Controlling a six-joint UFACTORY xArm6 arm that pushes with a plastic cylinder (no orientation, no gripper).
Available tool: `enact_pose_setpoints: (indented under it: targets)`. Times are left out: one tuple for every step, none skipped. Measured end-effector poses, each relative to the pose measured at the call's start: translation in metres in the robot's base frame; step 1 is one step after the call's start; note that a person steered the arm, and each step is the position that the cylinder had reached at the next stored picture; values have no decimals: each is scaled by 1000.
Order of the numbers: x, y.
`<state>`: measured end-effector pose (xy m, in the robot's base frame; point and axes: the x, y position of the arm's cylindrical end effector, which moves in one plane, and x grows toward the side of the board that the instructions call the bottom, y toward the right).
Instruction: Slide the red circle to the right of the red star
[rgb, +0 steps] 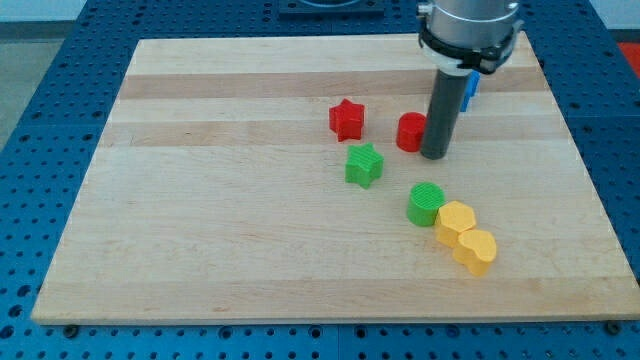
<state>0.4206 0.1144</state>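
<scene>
The red circle (409, 132) lies on the wooden board, a short way to the view's right of the red star (346, 120). My rod comes down from the view's top, and my tip (434, 155) rests on the board right against the red circle's right side, partly covering its edge. The red star stands apart from the circle with a gap between them.
A green star (364, 165) lies just below the red star. A green circle (425, 204) and two yellow blocks (455, 220) (476, 250) sit in a diagonal row at lower right. A blue block (470, 92) is half hidden behind the rod. The board's right edge (590, 180) is near.
</scene>
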Motion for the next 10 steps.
enact_pose_setpoints:
  targets:
    - [-8,-18]
    - [-10,-32]
    - [-11,-25]
    - [-16,-12]
    - [-35,-9]
    - [-43,-15]
    - [-43,-31]
    - [-38,-32]
    - [-11,-13]
    - [25,13]
